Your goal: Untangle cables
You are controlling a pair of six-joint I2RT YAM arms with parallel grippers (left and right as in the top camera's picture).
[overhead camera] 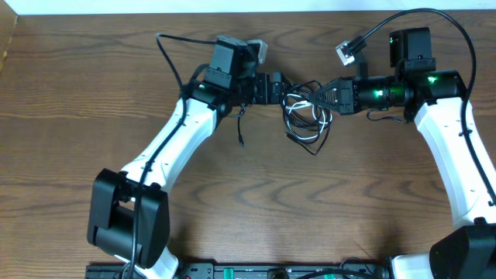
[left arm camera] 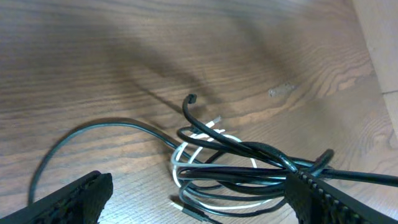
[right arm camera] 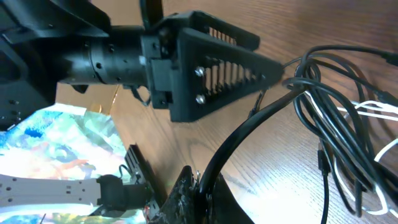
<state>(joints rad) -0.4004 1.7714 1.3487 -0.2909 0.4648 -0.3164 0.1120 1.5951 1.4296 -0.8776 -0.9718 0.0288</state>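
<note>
On wooden table (overhead camera: 77, 116), tangled black cable (left arm camera: 258, 149) is pinched by closed right gripper (overhead camera: 318, 91); left gripper (left arm camera: 196, 199) spread empty, white cable (left arm camera: 176, 165) unfreed

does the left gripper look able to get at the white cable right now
Probably, though not cleanly: the left gripper is open with the white cable just beyond its fingertips, but black cable loops cross over it, so it would likely pinch both.
</note>
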